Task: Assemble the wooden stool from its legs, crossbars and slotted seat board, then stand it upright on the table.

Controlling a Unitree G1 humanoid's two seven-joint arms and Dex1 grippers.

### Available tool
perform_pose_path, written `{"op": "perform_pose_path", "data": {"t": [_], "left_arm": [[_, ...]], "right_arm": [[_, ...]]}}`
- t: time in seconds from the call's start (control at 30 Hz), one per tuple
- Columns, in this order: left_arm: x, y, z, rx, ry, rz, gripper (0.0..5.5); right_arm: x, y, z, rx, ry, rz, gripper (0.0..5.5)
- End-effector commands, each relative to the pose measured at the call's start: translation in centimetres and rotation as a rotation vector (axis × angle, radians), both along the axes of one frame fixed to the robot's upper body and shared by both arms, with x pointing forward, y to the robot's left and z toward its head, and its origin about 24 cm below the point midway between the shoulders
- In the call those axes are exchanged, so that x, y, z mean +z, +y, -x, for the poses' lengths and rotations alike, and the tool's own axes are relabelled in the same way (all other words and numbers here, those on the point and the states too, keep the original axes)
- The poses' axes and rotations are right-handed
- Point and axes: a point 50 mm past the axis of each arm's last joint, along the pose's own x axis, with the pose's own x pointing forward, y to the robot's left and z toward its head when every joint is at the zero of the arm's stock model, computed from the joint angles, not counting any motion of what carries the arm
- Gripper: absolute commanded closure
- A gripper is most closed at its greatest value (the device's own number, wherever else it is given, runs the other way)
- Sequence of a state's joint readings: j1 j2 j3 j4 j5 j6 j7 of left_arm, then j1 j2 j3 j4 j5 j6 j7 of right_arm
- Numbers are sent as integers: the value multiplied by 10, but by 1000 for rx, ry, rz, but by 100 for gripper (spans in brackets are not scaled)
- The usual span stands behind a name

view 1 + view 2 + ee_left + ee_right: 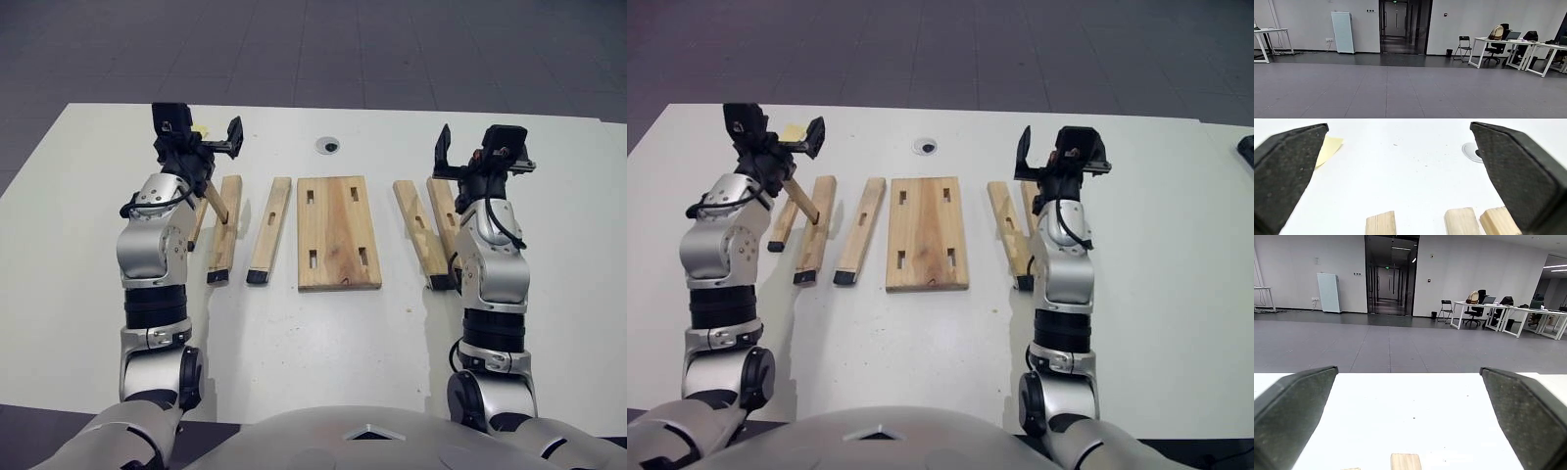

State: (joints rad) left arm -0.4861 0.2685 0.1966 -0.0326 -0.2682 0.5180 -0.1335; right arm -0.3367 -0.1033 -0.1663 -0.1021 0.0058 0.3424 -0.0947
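The left arm covers most of the outermost wooden piece (199, 227) on the robot's left, while the right eye view shows more of its length and its dark near end. A thin slanted stick (216, 203) runs from under the left tool (201, 132) down to the next long piece (224, 235). Whether it sits in that piece's slot or only lies across it I cannot tell. A third long piece (269, 230) lies just beside, apart from the slotted seat board (338, 232), which lies flat in the middle of the white counter (323, 343).

On the right, two more long pieces lie side by side. The inner one (415, 225) is mostly visible, but the outer one (446, 204) is largely behind the right arm, and its near end is hidden.

Both tools hang above the far ends of the parts, wide apart and holding nothing. The wrist views make this plain: the left pads (1288, 171) and the right pads (1293, 406) frame bare counter. The left wrist view cuts off three wood ends (1461, 221) at its edge and shows a yellow note (1328, 149) and a round cable port (1469, 149). The right wrist view catches one wood end (1405, 462).
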Motion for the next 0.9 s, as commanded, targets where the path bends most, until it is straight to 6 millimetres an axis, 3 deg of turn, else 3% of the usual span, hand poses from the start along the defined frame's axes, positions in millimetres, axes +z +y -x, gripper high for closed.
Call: {"op": "perform_pose_path", "data": {"t": [0.03, 0.13, 0.3, 0.43, 0.63, 0.8, 0.9], "left_arm": [[36, 4, -4, 15, -101, -22, 12], [17, 3, -3, 29, -29, -85, 12], [-45, 4, 8, 63, 169, -179, 12], [-64, 7, 15, 99, 211, -174, 12], [-43, -1, 8, 71, 98, -139, 12], [2, -3, 8, 93, -126, -86, 12], [15, 4, 16, 150, -200, -139, 12]], "right_arm": [[1, -1, -1, -11, -10, -16, 10], [0, -1, 0, -16, -11, -19, 10], [-1, 0, 0, -15, -9, -21, 10], [1, -3, -2, -15, -12, -19, 10], [-4, -5, -1, -14, 6, -9, 10], [-11, -6, 1, -21, 25, -10, 10], [-12, -7, 2, -26, 28, -10, 10]]}}
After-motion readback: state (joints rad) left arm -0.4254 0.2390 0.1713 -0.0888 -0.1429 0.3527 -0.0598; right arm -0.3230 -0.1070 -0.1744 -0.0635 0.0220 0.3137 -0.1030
